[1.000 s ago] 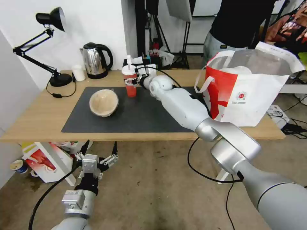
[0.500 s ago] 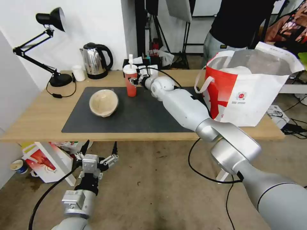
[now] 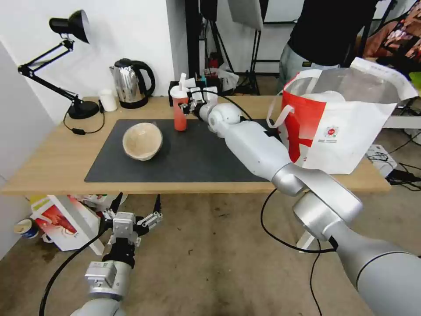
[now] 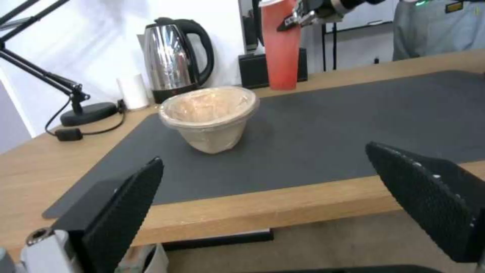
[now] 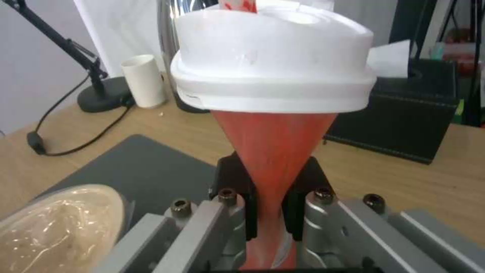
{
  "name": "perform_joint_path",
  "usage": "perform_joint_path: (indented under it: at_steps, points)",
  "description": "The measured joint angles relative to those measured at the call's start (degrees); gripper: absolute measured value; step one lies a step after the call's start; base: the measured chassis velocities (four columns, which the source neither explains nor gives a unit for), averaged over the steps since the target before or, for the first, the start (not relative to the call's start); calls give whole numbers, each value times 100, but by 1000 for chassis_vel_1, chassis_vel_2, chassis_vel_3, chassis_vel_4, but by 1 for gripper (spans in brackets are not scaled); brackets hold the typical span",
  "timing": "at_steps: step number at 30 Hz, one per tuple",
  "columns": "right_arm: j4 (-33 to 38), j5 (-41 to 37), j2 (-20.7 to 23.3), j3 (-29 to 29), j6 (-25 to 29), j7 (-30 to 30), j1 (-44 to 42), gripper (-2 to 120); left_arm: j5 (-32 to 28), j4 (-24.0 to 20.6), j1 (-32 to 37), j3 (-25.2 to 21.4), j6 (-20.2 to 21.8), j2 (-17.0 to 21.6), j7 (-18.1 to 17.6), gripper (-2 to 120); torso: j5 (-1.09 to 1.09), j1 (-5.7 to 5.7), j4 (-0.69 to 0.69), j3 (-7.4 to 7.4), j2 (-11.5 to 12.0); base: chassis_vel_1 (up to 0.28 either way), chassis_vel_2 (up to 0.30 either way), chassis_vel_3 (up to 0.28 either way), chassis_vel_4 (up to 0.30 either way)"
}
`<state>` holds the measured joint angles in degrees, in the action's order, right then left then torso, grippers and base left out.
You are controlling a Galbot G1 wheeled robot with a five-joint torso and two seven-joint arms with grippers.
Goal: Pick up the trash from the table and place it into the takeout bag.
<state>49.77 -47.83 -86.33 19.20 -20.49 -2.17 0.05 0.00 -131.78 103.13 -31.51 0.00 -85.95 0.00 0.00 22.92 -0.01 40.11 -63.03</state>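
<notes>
My right gripper is shut on the red drink cup with white lid and straw, at the far edge of the dark mat. In the right wrist view the fingers pinch the cup's red wall inward. The round beige bowl sits on the mat to the cup's left. The takeout bag stands open at the table's right end, with something white inside. My left gripper hangs open below the table's front edge, facing the bowl.
A black desk lamp, a steel kettle, a small white cup and a black tissue box line the table's back. A white-and-red carton lies on the floor. A person stands behind the bag. Cables run beside the table legs.
The cup in my right gripper has shifted slightly toward the table's back and now leans, its straw tipped to the right. The left arm has not moved.
</notes>
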Motion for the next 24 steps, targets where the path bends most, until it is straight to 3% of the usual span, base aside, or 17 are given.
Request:
perform_joint_path:
  at_steps: [15, 19, 24]
  points:
    - [510, -191, 281, -54, -15, 94, -111, 9, 0, 0, 0, 0, 0, 0, 0, 100, 1, 1, 1, 0, 2, 0, 0, 0, 0]
    - [816, -335, 473, -64, -58, 184, -115, 9, 0, 0, 0, 0, 0, 0, 0, 100, 1, 1, 2, 0, 2, 0, 0, 0, 0]
    - [1598, -634, 1051, -62, -387, 662, -10, 9, 0, 0, 0, 0, 0, 1, 0, 100, 1, 0, -1, 0, 1, 0, 0, 0, 0]
